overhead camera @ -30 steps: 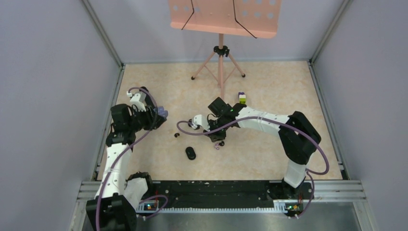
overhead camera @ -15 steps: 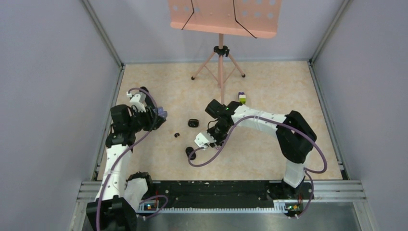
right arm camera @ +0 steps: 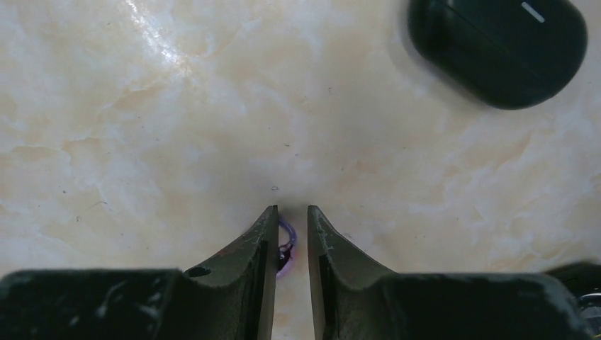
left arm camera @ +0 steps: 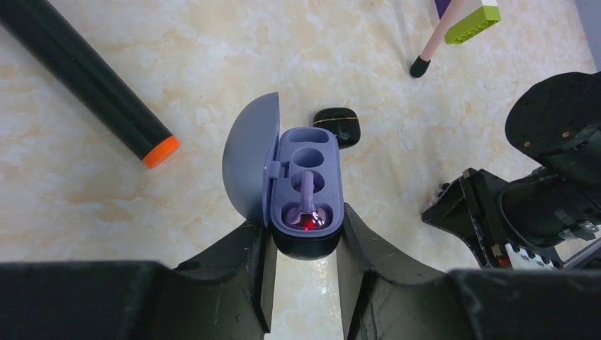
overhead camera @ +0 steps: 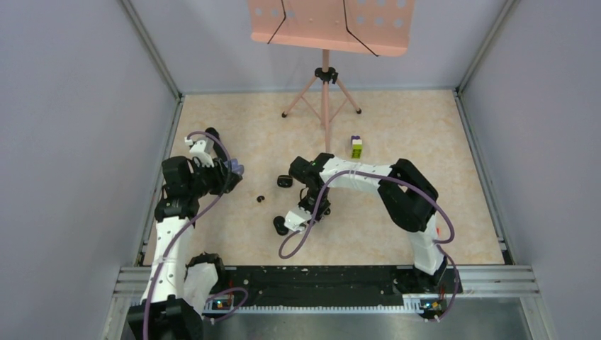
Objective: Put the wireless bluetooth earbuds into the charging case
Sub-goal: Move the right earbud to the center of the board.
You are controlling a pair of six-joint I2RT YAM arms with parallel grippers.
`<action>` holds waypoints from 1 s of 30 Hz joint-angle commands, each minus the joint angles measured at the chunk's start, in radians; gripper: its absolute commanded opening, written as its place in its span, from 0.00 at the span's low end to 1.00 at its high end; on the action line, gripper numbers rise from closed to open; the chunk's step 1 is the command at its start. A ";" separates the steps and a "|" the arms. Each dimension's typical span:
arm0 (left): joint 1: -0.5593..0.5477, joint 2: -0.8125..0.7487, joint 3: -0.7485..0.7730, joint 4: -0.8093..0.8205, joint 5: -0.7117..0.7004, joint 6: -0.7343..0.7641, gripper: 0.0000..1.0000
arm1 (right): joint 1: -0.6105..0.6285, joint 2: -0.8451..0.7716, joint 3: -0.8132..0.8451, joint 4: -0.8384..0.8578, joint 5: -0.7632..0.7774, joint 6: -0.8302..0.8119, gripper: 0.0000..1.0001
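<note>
While the left gripper [left arm camera: 305,230] clamps the open charging case [left arm camera: 308,177], the right gripper [right arm camera: 291,216] straddles a purple earbud [right arm camera: 285,248] on the table [right arm camera: 142,142].
Its fingers [right arm camera: 259,248] stand narrowly apart (pinching or not: cannot tell) — best to close squarely, lift straight, and lower ends-first into the empty wells [left arm camera: 310,157] — a second earbud [left arm camera: 307,205] already sits seated.

Lavender charging case [left arm camera: 309,145]; pale purple earbud [left arm camera: 307,193]; glossy black case [right arm camera: 497,48]; beige marbled table [right arm camera: 142,106]; green-purple block [overhead camera: 356,147].
</note>
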 commanded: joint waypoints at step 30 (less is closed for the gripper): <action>0.005 -0.024 0.009 0.022 -0.029 -0.018 0.00 | 0.014 -0.001 0.062 -0.084 0.068 -0.194 0.23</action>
